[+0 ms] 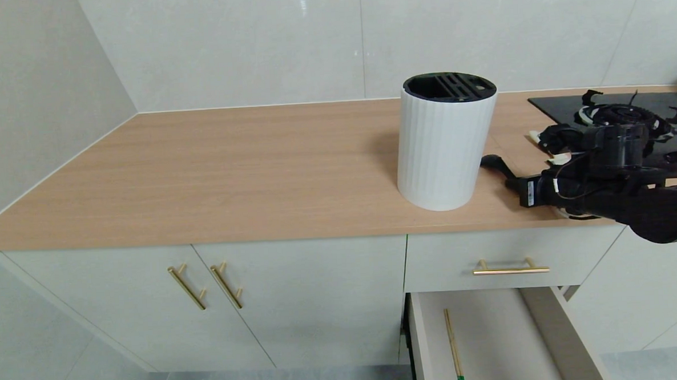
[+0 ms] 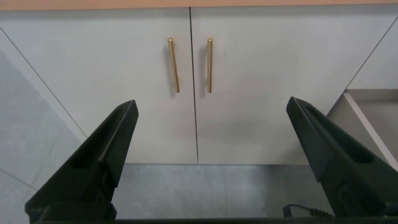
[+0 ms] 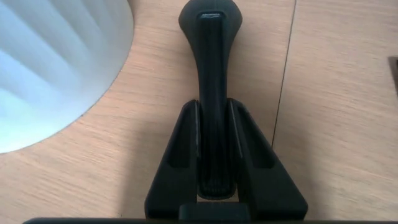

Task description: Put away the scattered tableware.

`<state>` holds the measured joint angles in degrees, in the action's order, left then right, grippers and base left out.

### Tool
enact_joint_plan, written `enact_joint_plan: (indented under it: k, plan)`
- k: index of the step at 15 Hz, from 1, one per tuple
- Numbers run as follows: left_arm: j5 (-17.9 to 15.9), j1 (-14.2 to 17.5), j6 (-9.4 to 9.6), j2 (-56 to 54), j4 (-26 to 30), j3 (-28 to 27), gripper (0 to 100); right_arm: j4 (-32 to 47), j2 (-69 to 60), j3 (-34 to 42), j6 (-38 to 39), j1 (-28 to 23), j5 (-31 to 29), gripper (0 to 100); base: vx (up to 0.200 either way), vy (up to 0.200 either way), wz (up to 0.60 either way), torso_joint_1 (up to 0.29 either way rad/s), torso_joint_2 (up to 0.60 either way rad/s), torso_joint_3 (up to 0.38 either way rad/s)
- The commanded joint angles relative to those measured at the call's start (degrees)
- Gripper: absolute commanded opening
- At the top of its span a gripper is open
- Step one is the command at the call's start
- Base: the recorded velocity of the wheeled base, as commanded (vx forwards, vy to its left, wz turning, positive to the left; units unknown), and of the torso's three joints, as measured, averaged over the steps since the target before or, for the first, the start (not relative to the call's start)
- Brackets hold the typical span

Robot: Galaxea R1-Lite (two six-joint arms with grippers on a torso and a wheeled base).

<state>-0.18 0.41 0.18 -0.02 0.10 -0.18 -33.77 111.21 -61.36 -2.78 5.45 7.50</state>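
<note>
Black-handled utensil [image 3: 210, 50] lies low over the desk [image 1: 229, 166] at the right of the head view, its handle clamped between the two fingers of the right tool [image 3: 212, 111], which are drawn in narrow against its sides. The rounded working end sticks out past the fingertips toward a white ribbed utensil holder [image 1: 445, 145]. The holder stands upright on the desk just beside that end, right of centre, with a black slotted top. Behind the right tool, in the upper right, a black hob [image 1: 552, 109] is set into the desk. Below the desk edge, at the bottom right, a drawer [image 1: 493, 332] stands pulled out under a closed one, and a pair of chopsticks [image 1: 452, 345] lies along its floor near its left wall. The left tool [image 2: 211, 104] is spread wide and holds nothing, facing two cabinet doors [image 2: 249, 93] with brass bar handles [image 2: 173, 65].
</note>
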Motion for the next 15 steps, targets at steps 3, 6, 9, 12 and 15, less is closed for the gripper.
enact_joint_plan:
  k: [3, 6, 9, 12, 15]
  plan:
    - [0.01, 0.02, -0.01, 0.02, -0.01, 0.01, 100, 0.63, -9.26, 3.00, 6.47, 0.09, -1.52, 0, 0.000, 0.000, 0.00, 0.000, 0.00, 0.000]
    - [0.01, 0.02, -0.01, 0.02, -0.01, 0.01, 100, 5.29, -19.28, 7.48, 6.65, 0.26, -2.66, 0, 0.000, 0.000, 0.00, 0.000, 0.00, 0.000]
    - [0.01, 0.02, -0.01, 0.02, -0.01, 0.01, 100, 19.27, -30.27, 8.62, 6.91, 0.35, -2.66, 0, 0.000, 0.000, 0.00, 0.000, 0.00, 0.000]
    - [0.01, 0.02, -0.01, 0.02, -0.01, 0.01, 100, 24.54, -38.88, 13.63, 10.07, 0.35, -2.22, 0, 0.000, 0.000, 0.00, 0.000, 0.00, 0.000]
    - [0.01, 0.02, -0.01, 0.02, -0.01, 0.01, 100, 30.34, -45.12, 16.88, 9.99, 1.41, -1.34, 0, 0.000, 0.000, 0.00, 0.000, 0.00, 0.000]
